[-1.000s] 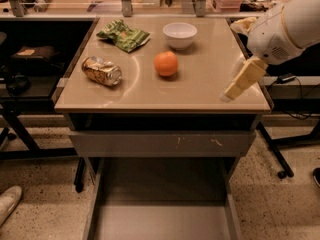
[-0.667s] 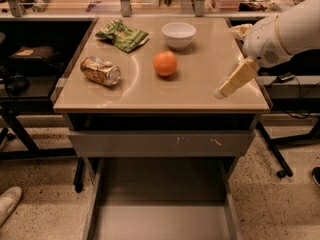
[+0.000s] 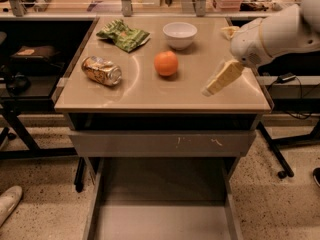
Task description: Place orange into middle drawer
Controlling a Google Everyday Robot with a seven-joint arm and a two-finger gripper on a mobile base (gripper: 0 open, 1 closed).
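Gripper (image 3: 209, 90) over table (image 3: 150, 98), orange (image 3: 166, 63) apart (leftward)

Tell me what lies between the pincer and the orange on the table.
Nothing lies there. In the camera view, only bare table top stretches from the orange to the pincer, which hangs over the table's front right part.

Hand (image 3: 210, 88) over countertop (image 3: 140, 95), right of orange (image 3: 166, 63).
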